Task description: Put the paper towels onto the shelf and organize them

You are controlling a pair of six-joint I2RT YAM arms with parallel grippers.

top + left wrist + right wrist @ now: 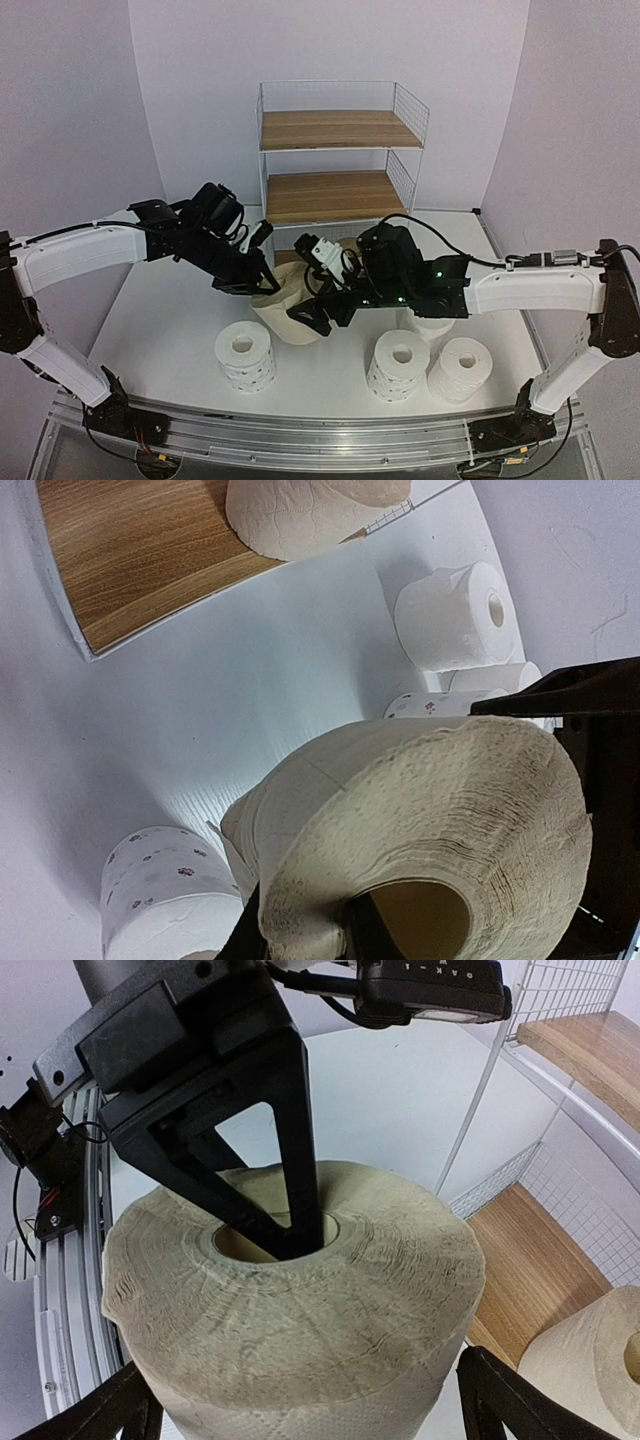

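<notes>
My left gripper clamps the roughly upright beige roll by its wall; my right gripper, spread wide, straddles its sides.

From above, the arms hide the shelf's lowest board, most of 1 white roll and part of the held beige roll. The right wrist view's edge crops another beige roll.

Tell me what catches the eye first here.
Both arms meet over one beige roll in front of the shelf: the left gripper is shut on its wall through the core, while the right gripper stands open astride it. A second beige roll sits on the shelf's bottom board.
</notes>
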